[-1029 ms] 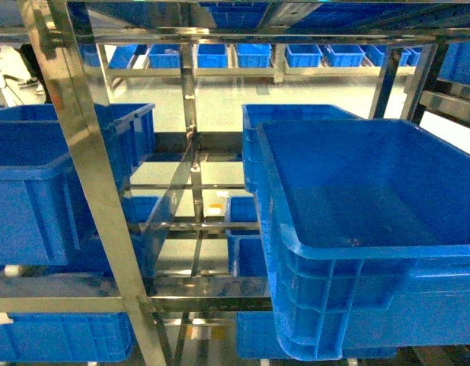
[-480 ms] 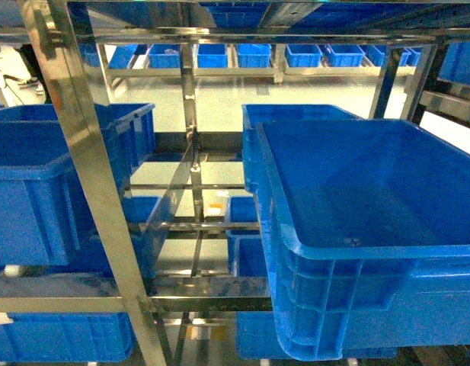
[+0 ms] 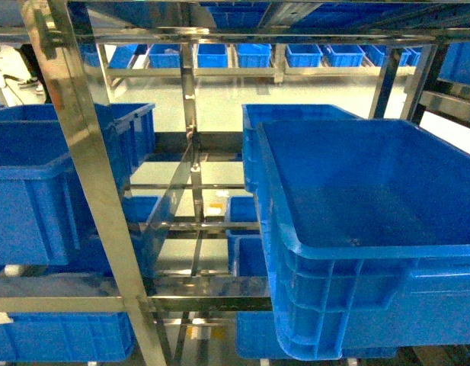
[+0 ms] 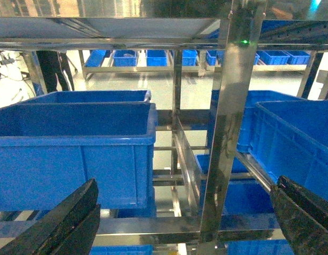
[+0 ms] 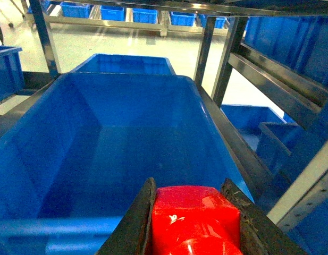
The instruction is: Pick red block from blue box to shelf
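Red block [image 5: 195, 218] is pinched between my right jaws, held above a dark blue crate [image 5: 116, 154] on the shelf [image 3: 90, 191]. My left jaws stand spread, empty. Carry step in hand; next I judge a lowering and release onto the shelf.

The red block [image 5: 195, 220] is glossy plastic, pinched between the right gripper's [image 5: 193, 223] matt, rough black fingers [image 5: 137, 223]. Ahead of it, a crate [image 5: 116, 143] is smooth blue plastic. The shelf [image 3: 82, 152] is shiny polished steel.
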